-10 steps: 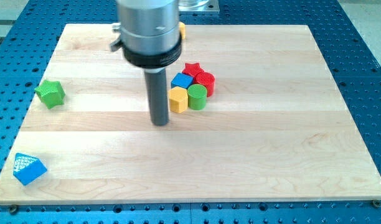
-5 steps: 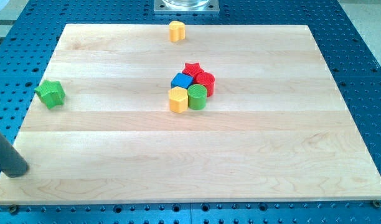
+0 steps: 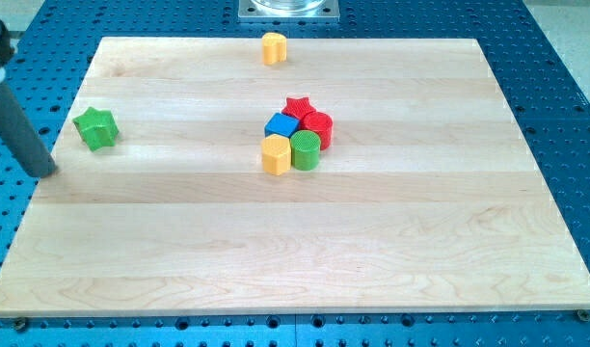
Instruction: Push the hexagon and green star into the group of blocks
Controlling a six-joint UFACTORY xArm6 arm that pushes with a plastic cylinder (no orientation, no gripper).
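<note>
The green star lies near the board's left edge, far from the group. My tip stands to the star's lower left, a short gap away, at the board's left edge. The group sits at the middle of the board. It holds a yellow hexagon, a green cylinder, a blue cube, a red star and a red cylinder, all touching or nearly so.
A lone yellow block lies at the board's top edge, above the group. The wooden board rests on a blue perforated table. A metal mount shows at the view's top.
My tip swung from the middle to the bottom left, then up beside the green star. The star shifted right and slightly up. The blue block at the bottom left no longer shows.
</note>
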